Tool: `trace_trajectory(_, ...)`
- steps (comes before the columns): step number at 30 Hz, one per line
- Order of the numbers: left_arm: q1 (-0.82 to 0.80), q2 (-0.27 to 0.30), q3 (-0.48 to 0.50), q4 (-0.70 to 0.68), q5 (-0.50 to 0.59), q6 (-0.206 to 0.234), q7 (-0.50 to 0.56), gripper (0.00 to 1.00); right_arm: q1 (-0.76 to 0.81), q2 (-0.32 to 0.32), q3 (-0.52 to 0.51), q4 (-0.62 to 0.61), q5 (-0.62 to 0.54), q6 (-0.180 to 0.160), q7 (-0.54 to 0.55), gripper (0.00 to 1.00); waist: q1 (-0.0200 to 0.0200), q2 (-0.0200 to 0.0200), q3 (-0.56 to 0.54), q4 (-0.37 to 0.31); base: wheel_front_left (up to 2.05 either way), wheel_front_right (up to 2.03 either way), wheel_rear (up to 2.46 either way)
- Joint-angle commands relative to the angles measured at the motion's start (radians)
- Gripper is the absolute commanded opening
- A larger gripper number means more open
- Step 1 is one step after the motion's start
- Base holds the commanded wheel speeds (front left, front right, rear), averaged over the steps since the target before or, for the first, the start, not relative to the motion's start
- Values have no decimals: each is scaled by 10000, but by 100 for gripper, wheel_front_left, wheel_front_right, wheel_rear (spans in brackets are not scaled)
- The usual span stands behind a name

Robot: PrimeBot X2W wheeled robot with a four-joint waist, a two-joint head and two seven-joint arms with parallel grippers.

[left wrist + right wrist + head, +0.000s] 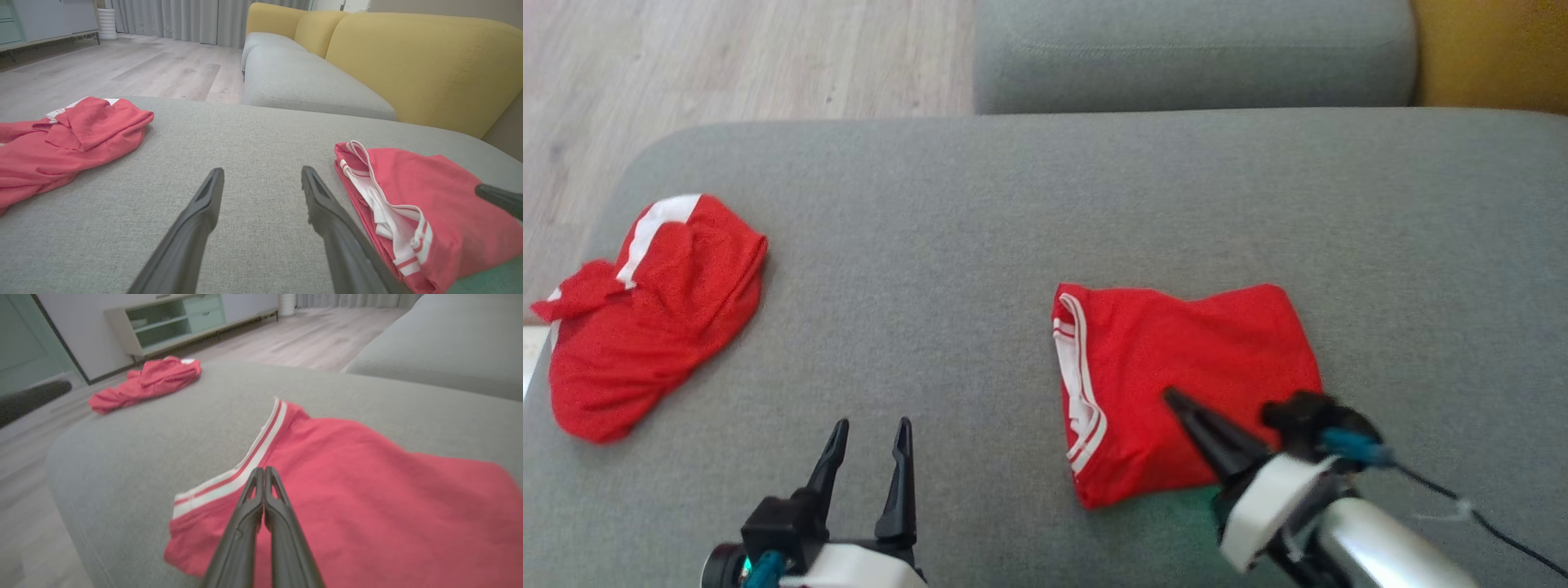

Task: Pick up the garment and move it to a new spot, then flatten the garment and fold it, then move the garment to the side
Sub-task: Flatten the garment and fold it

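My left claw (870, 437) is open. Its two dark fingers (204, 204) stand apart and point out over the grey cushion (1013, 204). There is only bare grey cloth between them. They are not touching any clothes.

My right claw (263, 470) is closed. Its two fingers are pressed tight together, side by side. The tips sit over the folded red garment (1184, 384), close to its white striped band (245, 465). I cannot tell if the tips touch the cloth or hang just above it. My right arm looks a bit blurry from my head camera. A thin black cable (1462, 498) runs off from that wrist.

The folded red garment lies flat on the grey cushion, on my right side. It is a neat, almost square shape. The striped band runs down the edge that faces my left claw. That edge lies well to the right of my left claw's right finger.

A crumpled red garment (645, 318) lies well away on my left, near the rounded corner of the cushion. It is bunched up, and a white stripe shows on top.

Past the cushion is another grey seat (306, 81) with a yellow backrest (408, 61). The wooden floor (727, 57) is off to the left, with grey curtains (184, 20) and a low cabinet (175, 322) farther back.
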Motion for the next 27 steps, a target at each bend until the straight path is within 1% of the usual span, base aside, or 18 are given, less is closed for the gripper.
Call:
trace_trajectory(1,-248,-61,398,-319,27,-46,-122,100,148,-208,-328,-412,114,-7,-270,0,0,0,-143,-124,0,0,0)
trace_trajectory(4,-187,-61,486,-331,21,-45,-122,100,586,-336,-1209,-708,134,-7,-469,0,0,0,-245,-241,0,0,0)
trace_trajectory(8,-88,-61,606,-361,32,-60,-122,100,1318,-391,-2739,-1076,-150,-7,-679,0,0,0,-345,-362,0,0,0)
trace_trajectory(10,-38,-61,670,-363,81,-97,-122,100,1734,-292,-3699,-1198,-424,-7,-819,0,0,0,-393,-395,0,0,0)
trace_trajectory(13,30,-61,807,-309,178,-207,-122,100,2375,26,-5204,-1306,-1005,-7,-1019,0,0,0,-484,-403,0,0,0)
trace_trajectory(14,59,-61,847,-274,218,-250,-122,100,2603,185,-5579,-1361,-1126,-7,-1064,6,0,0,-530,-398,0,0,0)
trace_trajectory(15,99,-61,883,-233,267,-302,-122,100,2825,309,-5880,-1415,-1242,-7,-1099,29,0,0,-575,-401,0,0,0)
trace_trajectory(16,142,-61,918,-200,326,-364,-122,100,3019,391,-6174,-1463,-1425,-7,-1135,91,0,0,-614,-406,0,0,0)
trace_trajectory(17,191,-60,948,-157,402,-434,-122,100,3200,459,-6411,-1484,-1614,-7,-1162,100,0,0,-653,-403,0,0,0)
trace_trajectory(23,507,-50,1289,-13,707,-750,-122,100,3850,876,-7289,-1521,-2202,-7,-1271,100,0,0,-893,-365,0,0,0)
trace_trajectory(27,642,-50,1500,64,842,-851,-122,100,3909,1104,-7540,-1507,-2350,-7,-1298,100,0,0,-983,-320,0,0,0)
